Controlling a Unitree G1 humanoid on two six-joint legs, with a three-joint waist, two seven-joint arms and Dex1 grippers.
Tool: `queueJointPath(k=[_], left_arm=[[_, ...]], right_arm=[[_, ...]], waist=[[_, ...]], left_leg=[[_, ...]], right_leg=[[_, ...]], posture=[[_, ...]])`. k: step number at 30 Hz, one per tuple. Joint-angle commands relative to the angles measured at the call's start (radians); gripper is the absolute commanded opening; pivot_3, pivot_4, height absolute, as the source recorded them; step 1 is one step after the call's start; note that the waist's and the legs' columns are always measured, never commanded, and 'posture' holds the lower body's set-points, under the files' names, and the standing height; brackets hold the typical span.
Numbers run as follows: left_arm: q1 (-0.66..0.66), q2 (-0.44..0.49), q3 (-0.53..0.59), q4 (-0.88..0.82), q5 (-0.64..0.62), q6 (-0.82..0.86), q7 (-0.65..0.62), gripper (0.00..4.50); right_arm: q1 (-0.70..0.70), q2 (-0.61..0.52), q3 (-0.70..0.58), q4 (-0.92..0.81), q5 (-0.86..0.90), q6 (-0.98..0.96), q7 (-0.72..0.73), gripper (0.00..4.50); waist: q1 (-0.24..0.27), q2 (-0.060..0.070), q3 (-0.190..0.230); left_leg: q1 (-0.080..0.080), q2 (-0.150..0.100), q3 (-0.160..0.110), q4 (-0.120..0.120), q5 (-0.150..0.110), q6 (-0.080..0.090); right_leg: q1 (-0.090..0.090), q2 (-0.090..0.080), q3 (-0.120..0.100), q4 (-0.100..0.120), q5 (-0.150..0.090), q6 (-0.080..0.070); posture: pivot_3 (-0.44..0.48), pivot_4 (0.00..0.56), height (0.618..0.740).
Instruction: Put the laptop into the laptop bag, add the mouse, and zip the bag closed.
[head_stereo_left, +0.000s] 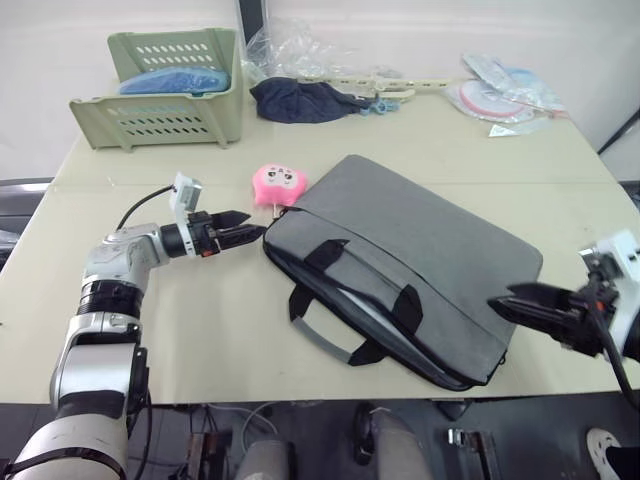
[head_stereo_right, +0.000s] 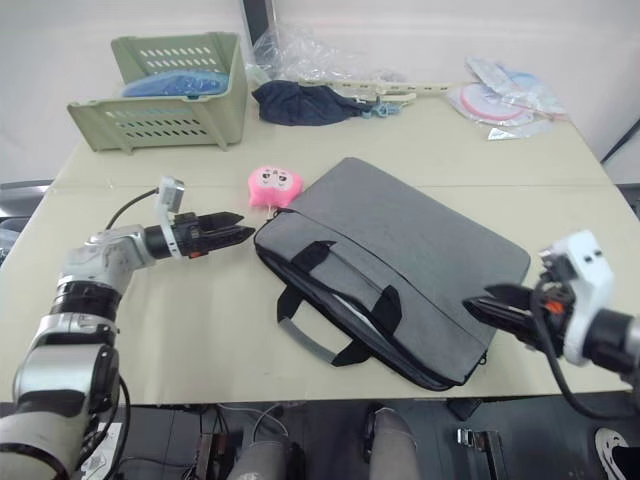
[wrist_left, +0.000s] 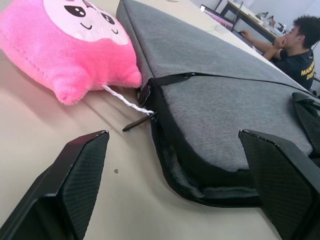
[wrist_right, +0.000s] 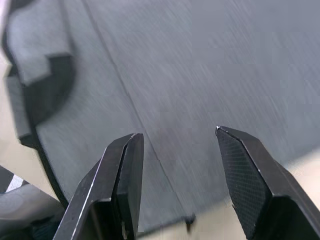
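The grey laptop bag (head_stereo_left: 420, 255) lies flat and slanted across the table's middle, its black handles (head_stereo_left: 330, 255) toward the front. A pale sliver shows in its front opening; I cannot tell whether it is the laptop. The mouse is out of view. My left gripper (head_stereo_left: 258, 233) is open and level with the table, its fingertips just short of the bag's left corner, where the zipper pull (wrist_left: 136, 123) hangs on a white string. At the bag's right front corner my right gripper (head_stereo_left: 497, 301) is open too, over the grey fabric (wrist_right: 200, 75).
A pink plush toy (head_stereo_left: 278, 183) rests against the bag's back left edge. A green basket (head_stereo_left: 165, 90) stands at the back left, a dark cloth (head_stereo_left: 300, 100) and plastic wrapping at the back centre, packets (head_stereo_left: 505, 95) at the back right. A person (wrist_left: 300, 50) sits beyond the table.
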Motion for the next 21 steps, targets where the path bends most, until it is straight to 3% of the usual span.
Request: queueJointPath(k=[1, 21], left_arm=[[-0.028, -0.004, 0.015, 0.02, 0.018, -0.028, -0.016, 4.5], [-0.046, -0.06, 0.029, 0.112, 0.067, -0.086, -0.005, 4.5]], right_arm=[[0.048, -0.001, -0.067, -0.02, 0.023, -0.042, 0.018, 2.6], [0.193, 0.263, -0.006, -0.034, 0.115, -0.112, -0.156, 2.6]], waist=[[-0.001, 0.0, 0.0], [-0.001, -0.004, -0.002]], left_leg=[[0.0, 0.0, 0.001, 0.0, 0.0, 0.0], [0.001, 0.0, 0.001, 0.0, 0.0, 0.0]], right_leg=[[0.0, 0.0, 0.001, 0.0, 0.0, 0.0], [0.0, 0.0, 0.001, 0.001, 0.0, 0.0]], posture=[[0.0, 0.15, 0.74], [0.0, 0.15, 0.74]])
